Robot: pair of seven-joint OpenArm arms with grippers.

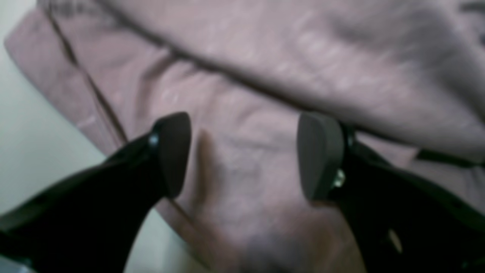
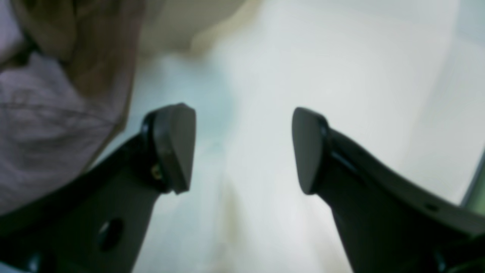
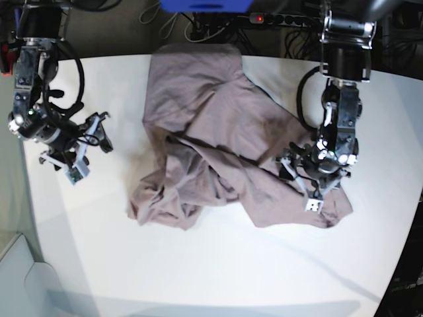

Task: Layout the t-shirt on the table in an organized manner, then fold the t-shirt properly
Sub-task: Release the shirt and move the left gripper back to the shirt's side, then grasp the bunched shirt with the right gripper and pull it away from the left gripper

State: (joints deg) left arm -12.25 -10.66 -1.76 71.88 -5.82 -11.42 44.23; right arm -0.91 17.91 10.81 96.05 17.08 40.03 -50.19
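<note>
A crumpled mauve t-shirt (image 3: 218, 145) sprawls mid-bench (image 3: 198, 264), its long axis running from the far edge toward the near right. The left end effector (image 3: 316, 178) hovers partly open directly over its corner; the right end effector (image 3: 82, 148), open and empty, sits well apart.

The left gripper (image 1: 244, 155) points down with its jaws partly spread and nothing between the pads (blurred in its wrist view). At nine o'clock in the base view, the right gripper (image 2: 243, 148) gapes, empty.
</note>
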